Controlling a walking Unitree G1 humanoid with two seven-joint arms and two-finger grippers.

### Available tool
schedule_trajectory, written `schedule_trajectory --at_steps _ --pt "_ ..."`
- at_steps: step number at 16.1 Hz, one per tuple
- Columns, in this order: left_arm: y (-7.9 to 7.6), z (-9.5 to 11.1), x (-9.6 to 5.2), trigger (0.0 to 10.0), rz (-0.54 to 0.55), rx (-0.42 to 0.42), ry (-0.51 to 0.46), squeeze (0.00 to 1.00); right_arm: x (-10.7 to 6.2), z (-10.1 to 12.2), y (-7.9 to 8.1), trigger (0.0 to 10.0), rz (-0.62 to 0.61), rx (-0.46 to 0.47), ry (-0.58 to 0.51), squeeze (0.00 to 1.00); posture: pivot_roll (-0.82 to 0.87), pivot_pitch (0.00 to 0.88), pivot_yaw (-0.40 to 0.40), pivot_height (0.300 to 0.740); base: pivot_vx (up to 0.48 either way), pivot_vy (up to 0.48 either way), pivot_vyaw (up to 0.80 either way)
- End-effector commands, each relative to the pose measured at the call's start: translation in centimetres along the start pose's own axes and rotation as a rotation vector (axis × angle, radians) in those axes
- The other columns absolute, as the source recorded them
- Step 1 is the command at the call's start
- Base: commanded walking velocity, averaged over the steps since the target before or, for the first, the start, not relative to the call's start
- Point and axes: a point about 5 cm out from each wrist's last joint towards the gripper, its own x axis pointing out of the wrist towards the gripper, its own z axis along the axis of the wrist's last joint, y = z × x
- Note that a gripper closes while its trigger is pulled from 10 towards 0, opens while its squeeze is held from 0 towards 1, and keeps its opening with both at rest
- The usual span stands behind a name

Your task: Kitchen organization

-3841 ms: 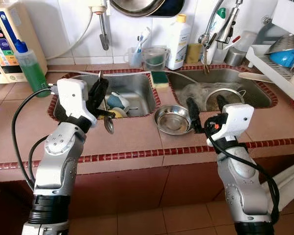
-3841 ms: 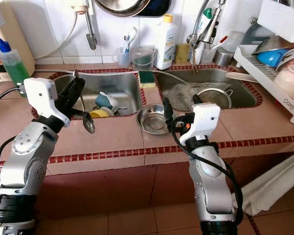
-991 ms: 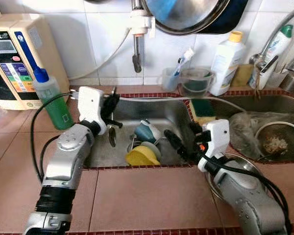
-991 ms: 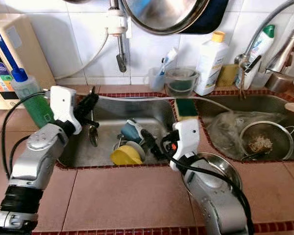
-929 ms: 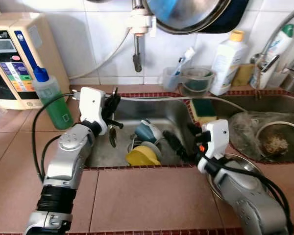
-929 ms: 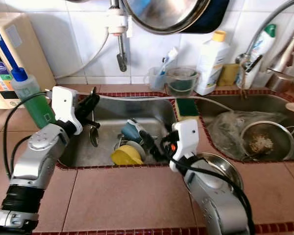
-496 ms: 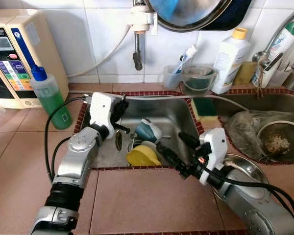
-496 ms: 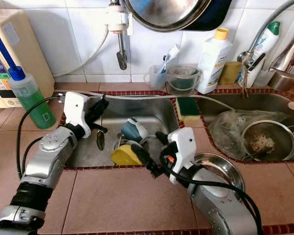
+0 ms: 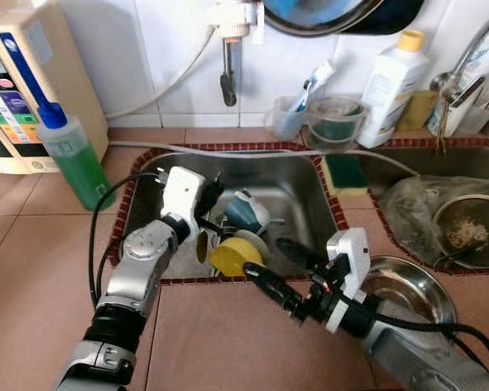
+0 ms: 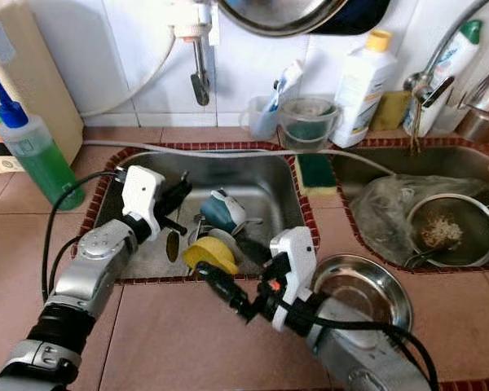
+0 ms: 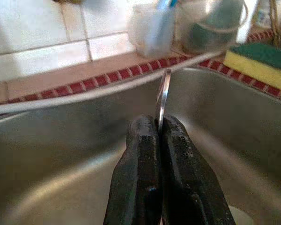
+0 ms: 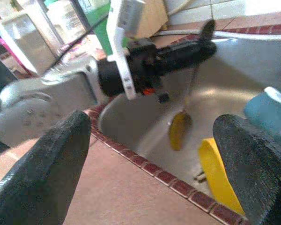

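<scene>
The terracotta-tiled worktop (image 9: 33, 269), edged in small red tiles, holds two stainless steel sink basins (image 9: 297, 195) set side by side. On it, to the left, stands a clear bottle of green liquid with a blue cap (image 9: 69, 155) just beside a beige appliance (image 9: 20, 77). A round steel bowl (image 9: 411, 289) sits at the right, near the front edge. A green and yellow sponge (image 9: 345, 169) lies on the divider between the basins.
</scene>
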Motion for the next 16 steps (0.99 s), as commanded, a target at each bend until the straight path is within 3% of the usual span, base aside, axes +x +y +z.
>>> schedule_trajectory --at_steps 1,8,16 --pt "-0.4 -0.5 0.0 10.0 -0.024 0.014 0.018 0.00 -0.2 0.3 0.6 10.0 0.014 0.009 -0.008 0.00 -0.22 0.151 0.037 0.740 0.000 0.000 0.00" --pt "1.6 -0.7 0.1 10.0 0.045 0.028 0.041 0.00 -1.6 -0.3 -0.3 10.0 -0.119 0.065 0.017 0.00 -0.23 0.162 0.043 0.740 0.000 0.000 0.00" --pt "2.7 -1.1 0.4 10.0 0.077 0.044 0.087 0.00 -1.8 -0.2 -0.6 10.0 -0.147 0.069 0.016 0.00 -0.24 0.172 0.051 0.740 0.000 0.000 0.00"
